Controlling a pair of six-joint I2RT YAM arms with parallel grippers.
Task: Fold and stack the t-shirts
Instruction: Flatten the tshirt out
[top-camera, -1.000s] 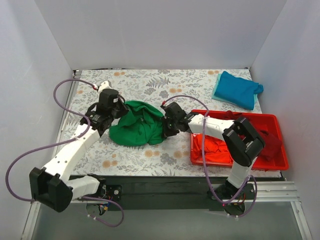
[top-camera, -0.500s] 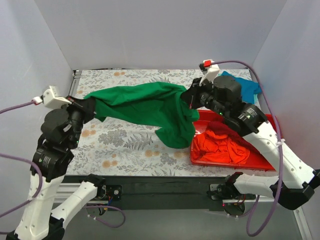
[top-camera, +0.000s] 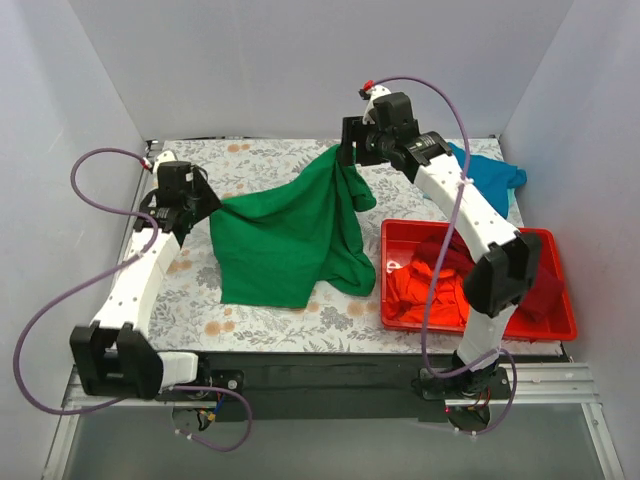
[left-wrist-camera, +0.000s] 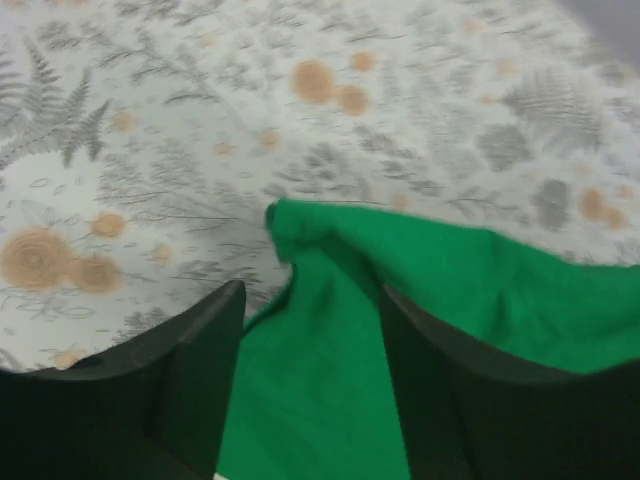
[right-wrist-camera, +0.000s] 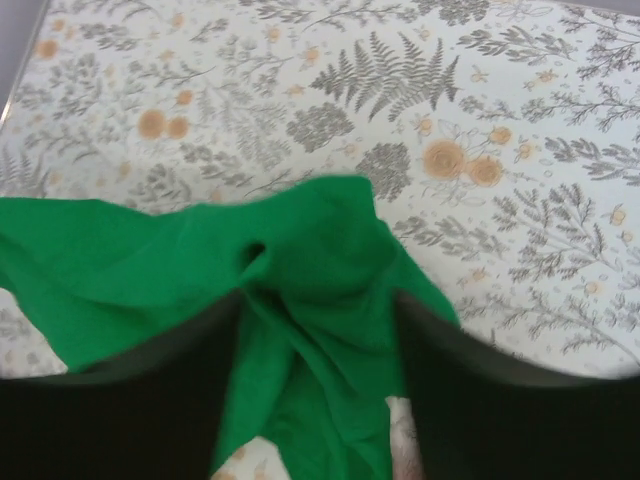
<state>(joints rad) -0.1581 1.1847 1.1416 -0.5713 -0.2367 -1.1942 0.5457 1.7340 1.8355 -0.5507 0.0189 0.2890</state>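
The bright green t-shirt (top-camera: 285, 240) lies spread over the middle of the floral table, its far corner still lifted. My left gripper (top-camera: 207, 207) sits at the shirt's left corner. In the left wrist view its jaws (left-wrist-camera: 310, 295) stand apart with green cloth (left-wrist-camera: 480, 270) lying loose between them. My right gripper (top-camera: 348, 157) is at the raised far corner, open (right-wrist-camera: 318, 300), with bunched green cloth (right-wrist-camera: 120, 260) between its fingers. A folded teal blue t-shirt (top-camera: 485, 180) rests at the back right. The orange-red t-shirt (top-camera: 425, 295) and the dark maroon t-shirt (top-camera: 545, 290) lie crumpled in the tray.
The rigid red plastic tray (top-camera: 540, 333) stands at the front right, right of the green shirt's hem. White walls close in the table on three sides. Purple cables loop off both arms.
The shirt, held stretched in the air between both grippers, has been brought down onto the table. The right arm swung toward the back. Both grippers' jaws have come apart.
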